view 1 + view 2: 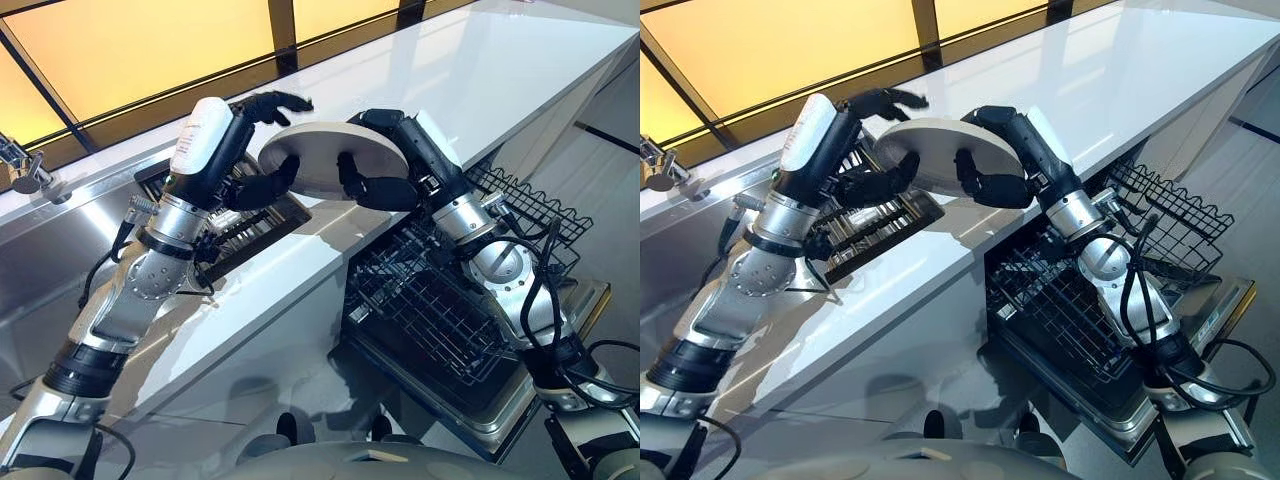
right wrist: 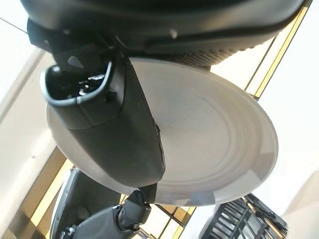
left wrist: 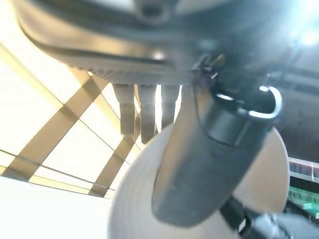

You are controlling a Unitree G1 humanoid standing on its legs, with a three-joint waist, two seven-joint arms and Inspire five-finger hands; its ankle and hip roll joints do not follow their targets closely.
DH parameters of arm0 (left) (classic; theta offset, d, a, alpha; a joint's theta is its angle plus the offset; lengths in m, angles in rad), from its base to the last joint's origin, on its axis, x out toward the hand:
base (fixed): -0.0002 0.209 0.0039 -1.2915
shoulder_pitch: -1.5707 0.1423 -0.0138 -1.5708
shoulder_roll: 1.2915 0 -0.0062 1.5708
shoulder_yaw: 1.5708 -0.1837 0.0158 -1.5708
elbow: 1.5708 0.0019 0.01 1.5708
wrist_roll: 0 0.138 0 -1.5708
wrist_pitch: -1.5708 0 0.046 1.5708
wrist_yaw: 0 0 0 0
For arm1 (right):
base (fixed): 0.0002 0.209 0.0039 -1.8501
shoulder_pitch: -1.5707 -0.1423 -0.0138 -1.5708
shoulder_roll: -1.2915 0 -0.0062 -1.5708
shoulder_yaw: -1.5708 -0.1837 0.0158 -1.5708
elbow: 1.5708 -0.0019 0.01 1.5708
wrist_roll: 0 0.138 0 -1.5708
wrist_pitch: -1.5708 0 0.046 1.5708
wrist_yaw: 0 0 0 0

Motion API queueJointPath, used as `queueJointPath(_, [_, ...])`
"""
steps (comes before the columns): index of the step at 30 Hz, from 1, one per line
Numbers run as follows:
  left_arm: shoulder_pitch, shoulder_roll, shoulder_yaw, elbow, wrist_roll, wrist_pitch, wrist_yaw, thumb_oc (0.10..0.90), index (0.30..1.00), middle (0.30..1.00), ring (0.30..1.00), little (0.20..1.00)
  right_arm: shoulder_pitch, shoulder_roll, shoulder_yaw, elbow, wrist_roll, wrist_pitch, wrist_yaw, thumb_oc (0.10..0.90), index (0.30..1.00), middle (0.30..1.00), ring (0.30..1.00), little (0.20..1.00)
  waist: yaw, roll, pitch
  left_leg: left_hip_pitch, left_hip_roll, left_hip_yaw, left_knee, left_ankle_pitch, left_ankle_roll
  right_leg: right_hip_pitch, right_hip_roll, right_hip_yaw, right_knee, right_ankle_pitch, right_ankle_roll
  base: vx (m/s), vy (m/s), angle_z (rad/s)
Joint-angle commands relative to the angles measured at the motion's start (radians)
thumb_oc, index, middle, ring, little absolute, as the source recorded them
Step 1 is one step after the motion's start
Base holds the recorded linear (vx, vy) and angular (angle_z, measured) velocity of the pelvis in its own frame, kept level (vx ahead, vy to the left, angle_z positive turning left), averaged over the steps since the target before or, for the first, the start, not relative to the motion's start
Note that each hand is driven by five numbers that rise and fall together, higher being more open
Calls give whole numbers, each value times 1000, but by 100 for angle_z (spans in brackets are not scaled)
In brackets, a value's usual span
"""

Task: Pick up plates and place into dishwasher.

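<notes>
One plate (image 1: pixel 330 155) up over the desk (image 1: pixel 480 70), right hand clamped on it, left hand (image 1: pixel 262 180) letting go.

I see one round, pale grey plate (image 1: pixel 322 152) tilted in the air above the white surface (image 1: pixel 480 70), with the dishwasher's dark wire rack (image 1: pixel 440 310) open at near right.

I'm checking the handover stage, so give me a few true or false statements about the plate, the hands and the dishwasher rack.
1. Both hands hold the plate. False: the right hand grips it and the left hand is letting go.
2. The plate rests on the counter. False: it is held above it.
3. The dishwasher rack is pulled out. True.
4. The rack already holds plates. False: none show in it.
5. The left hand hangs idle. False: it is letting go of the plate.
</notes>
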Motion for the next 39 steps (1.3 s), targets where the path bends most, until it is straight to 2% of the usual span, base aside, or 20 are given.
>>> queueJointPath(1, [-100, 3, 84, -24, -71, -24, 51, 800, 900, 900, 900, 900, -94, 40, -54, -91, -44, -112, -111, 100, 300, 300, 300, 200, -8, -7, -62, 44, -122, 28, 2, -140, 94, 6, 112, -7, 73, -119, -23, 0, 0, 0])
queueJointPath(4, [-76, -1, 103, -25, -70, -12, 53, 800, 900, 900, 900, 900, -73, 32, -90, -90, -95, -119, -192, 100, 300, 300, 300, 200, -11, -5, -62, 51, -122, 28, 2, -150, 95, 12, 112, -4, 72, -128, -22, 0, 0, 0])
queueJointPath(9, [-18, 3, 155, -12, -52, -12, 62, 800, 900, 900, 900, 900, -11, 30, -187, -67, -51, -154, -296, 100, 300, 300, 300, 200, -18, -2, -56, 53, -121, 33, 3, -146, 96, 11, 113, 0, 75, -122, -22, -7, 0, 0])
queueJointPath(12, [4, 8, 175, -1, -50, -8, 68, 800, 900, 900, 900, 900, 13, 32, -219, -55, -88, -170, -361, 100, 300, 300, 300, 200, -19, 1, -56, 55, -121, 35, 3, -148, 97, 12, 113, 1, 73, -122, -22, -11, -1, 0])
queueJointPath(17, [44, 26, 211, 21, -75, -1, 71, 800, 900, 900, 900, 900, 43, 3, -305, -9, -171, -191, -568, 100, 300, 300, 300, 200, -21, 4, -55, 66, -119, 37, 3, -159, 96, 23, 114, 1, 71, -130, -19, 6, 0, 0])
queueJointPath(21, [77, 31, 244, 27, -91, -6, 74, 800, 900, 900, 900, 900, 78, -1, -383, 20, -112, -200, -652, 100, 300, 300, 300, 200, -23, 3, -55, 65, -120, 36, 3, -161, 98, 20, 114, 5, 72, -130, -18, -9, 0, 0])
queueJointPath(24, [102, 34, 271, 34, -108, -6, 81, 800, 900, 900, 900, 900, 121, -1, -434, 45, -112, -196, -711, 100, 300, 300, 300, 200, -27, 4, -54, 66, -121, 35, 2, -163, 100, 19, 114, 6, 75, -133, -16, 9, 2, -2])
queueJointPath(29, [143, 27, 310, 51, -130, -5, 104, 800, 900, 900, 900, 900, 198, 7, -489, 85, -131, -154, -763, 100, 300, 300, 300, 200, -35, 5, -54, 65, -121, 39, 2, -164, 103, 13, 112, 10, 78, -134, -13, -4, 3, -2])
queueJointPath(35, [184, -8, 342, 63, -156, 0, 112, 800, 900, 900, 900, 900, 269, 46, -487, 147, -169, -107, -721, 100, 300, 300, 300, 200, -45, 8, -52, 63, -120, 44, 2, -163, 106, 7, 111, 15, 81, -133, -12, -7, 5, -3])
queueJointPath(39, [203, -23, 355, 81, -156, -9, 115, 800, 900, 900, 900, 900, 294, 68, -473, 193, -172, -101, -677, 100, 300, 300, 300, 200, -51, 9, -50, 63, -118, 53, 2, -163, 106, 3, 110, 14, 83, -132, -11, 0, 0, 0])
